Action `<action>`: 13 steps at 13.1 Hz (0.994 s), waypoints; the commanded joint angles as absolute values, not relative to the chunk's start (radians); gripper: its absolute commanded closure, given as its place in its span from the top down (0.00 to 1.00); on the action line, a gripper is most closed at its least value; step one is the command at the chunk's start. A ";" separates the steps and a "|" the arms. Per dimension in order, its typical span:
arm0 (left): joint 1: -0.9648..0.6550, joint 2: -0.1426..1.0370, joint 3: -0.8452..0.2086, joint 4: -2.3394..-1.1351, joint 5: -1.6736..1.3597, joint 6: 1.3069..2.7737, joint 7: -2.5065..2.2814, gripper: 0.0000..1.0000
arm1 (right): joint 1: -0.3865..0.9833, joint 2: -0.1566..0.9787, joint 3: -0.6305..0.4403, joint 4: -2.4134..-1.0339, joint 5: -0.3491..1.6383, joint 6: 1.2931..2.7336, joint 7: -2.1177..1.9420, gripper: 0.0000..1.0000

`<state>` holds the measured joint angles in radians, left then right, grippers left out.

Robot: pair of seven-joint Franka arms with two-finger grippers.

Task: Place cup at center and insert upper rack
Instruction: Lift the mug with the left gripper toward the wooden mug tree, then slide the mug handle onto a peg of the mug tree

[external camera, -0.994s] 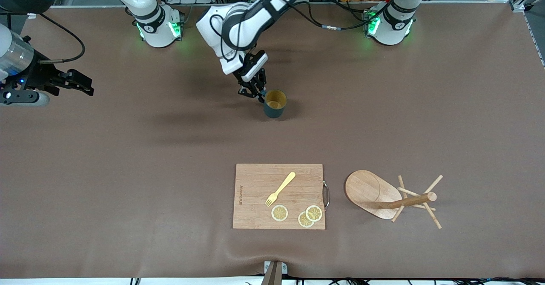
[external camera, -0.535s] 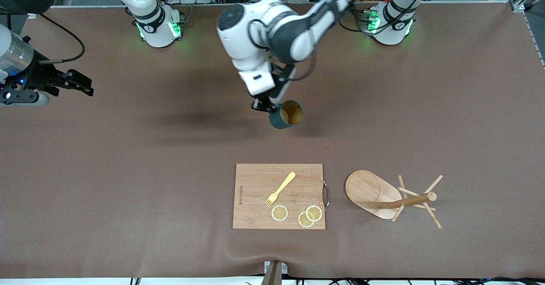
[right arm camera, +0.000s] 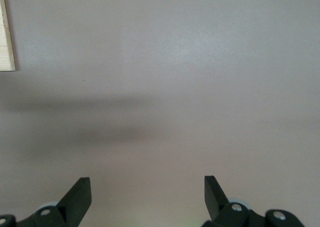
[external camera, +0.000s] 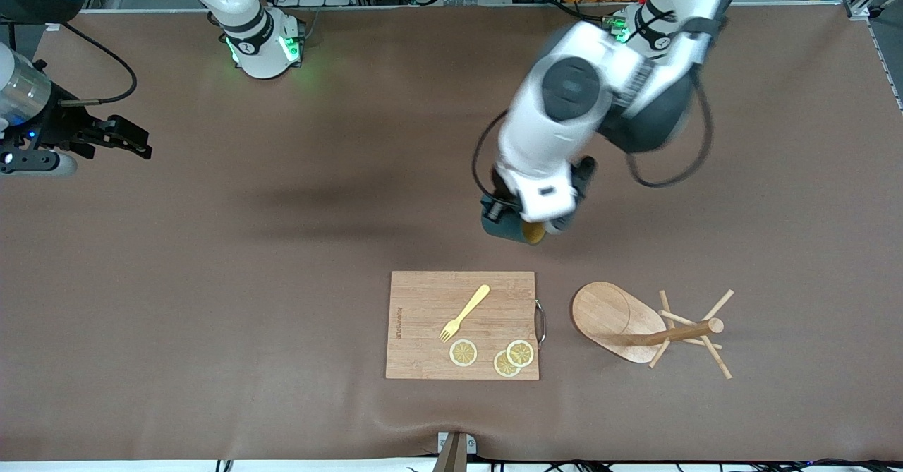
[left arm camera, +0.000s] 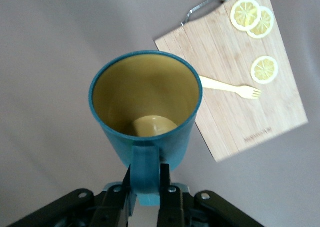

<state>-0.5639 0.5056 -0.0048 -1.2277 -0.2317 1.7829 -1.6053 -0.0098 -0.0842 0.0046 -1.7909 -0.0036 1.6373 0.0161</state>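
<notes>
My left gripper (external camera: pixel 509 212) is shut on the loop handle of the dark teal cup (external camera: pixel 496 227) and holds it tilted in the air, over the table close to the cutting board's edge. The wrist hides most of the cup in the front view. In the left wrist view the cup (left arm camera: pixel 146 107) shows its mustard-yellow inside, with the left gripper (left arm camera: pixel 146 181) clamped on the handle. The wooden mug tree (external camera: pixel 619 320) stands upright, toward the left arm's end from the board. My right gripper (external camera: pixel 135 144) waits open and empty at the right arm's end; its wrist view shows it (right arm camera: pixel 147 197) over bare mat.
A rectangular wooden cutting board (external camera: pixel 423 345) with a metal handle lies near the front camera; it carries a yellow fork (external camera: pixel 464 312) and three lemon slices (external camera: pixel 463 353). It also shows in the left wrist view (left arm camera: pixel 235 114). A brown mat covers the table.
My left arm has swung the cup from the table's middle toward the cutting board and the left arm's end, lifting and tilting it. The right arm has barely moved.
</notes>
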 commanded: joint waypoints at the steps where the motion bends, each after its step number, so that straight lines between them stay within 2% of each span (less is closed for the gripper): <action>1: -0.422 0.469 -0.020 -1.261 -0.407 1.795 -1.494 0.00 | -0.034 -0.110 0.018 -1.809 0.006 1.637 0.002 1.00; 13: -0.025 0.540 -0.018 -1.278 -1.049 1.753 -1.166 0.00 | -0.034 -0.112 0.018 -1.809 0.006 1.635 0.005 1.00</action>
